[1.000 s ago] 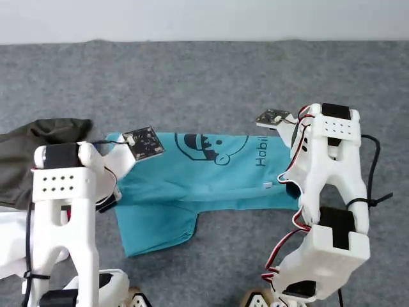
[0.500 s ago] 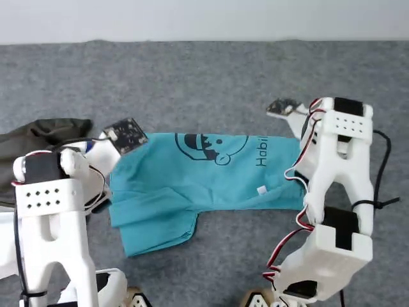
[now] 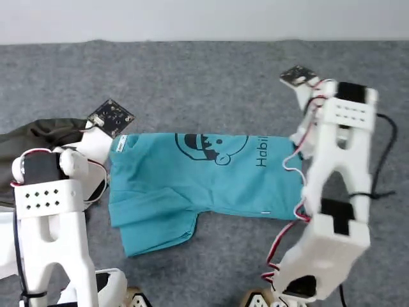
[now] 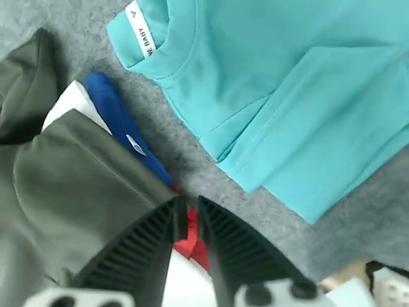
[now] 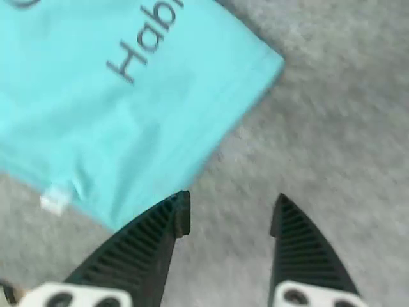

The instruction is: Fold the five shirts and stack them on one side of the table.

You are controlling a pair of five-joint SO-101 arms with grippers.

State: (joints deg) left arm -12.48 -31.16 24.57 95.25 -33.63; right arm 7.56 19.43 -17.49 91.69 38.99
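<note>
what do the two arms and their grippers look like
Both arms are blocky white plastic with black servo motors at the joints. The left arm has a bracket dotted with small holes; the right arm carries red, black and white wires. Each wrist bears a small dark circuit board. The left gripper and right gripper have black ribbed fingers on white bases.
</note>
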